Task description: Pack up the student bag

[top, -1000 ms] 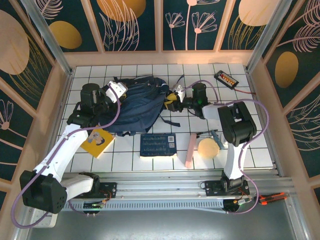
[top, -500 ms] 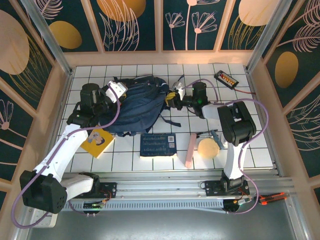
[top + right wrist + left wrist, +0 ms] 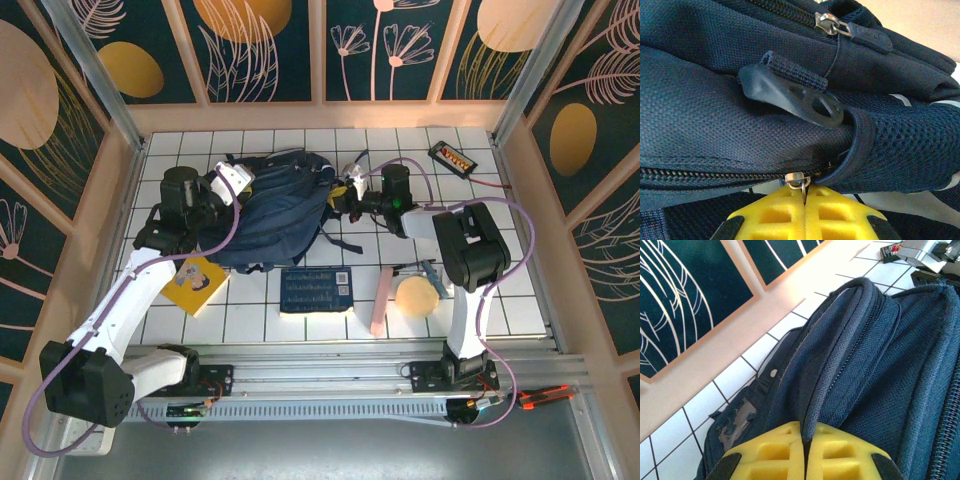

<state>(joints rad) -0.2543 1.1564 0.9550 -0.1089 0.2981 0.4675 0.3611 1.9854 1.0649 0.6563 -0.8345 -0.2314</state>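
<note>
Unzipping is judged to be the step in hand. On the white tiled bench (image 3: 510,280) the student bag (image 3: 280,215) lies flat at about 10 o'clock from the bench centre. The items to be packed lie outside it: a yellow book (image 3: 195,282) at the bag's 8 o'clock, a navy printed book (image 3: 316,290) at its 6 o'clock, and a pink strip (image 3: 381,298) beside a round beige object (image 3: 416,296) at its 4 o'clock. The left arm runs from its base up the 9 o'clock side of the bench, with the wrist over the bag's 9 o'clock end. The right arm stands folded at the elbow at 3 o'clock, its forearm level and pointing toward 9 o'clock at the bag's opposite end. The left tool (image 3: 804,430) is pinched tight on a raised ridge of bag fabric next to a zip line, apparently as an anchor. The right tool (image 3: 805,192) is clamped together on the small metal zip puller (image 3: 799,180), which sits at the end of a closed zip track (image 3: 715,174) below a black plastic buckle (image 3: 790,95). The next move calls for drawing the puller along the track, in line with the teeth, while the left tool holds the fabric taut. The puller is small, so an off-axis pull could slip it out of the grip.
</note>
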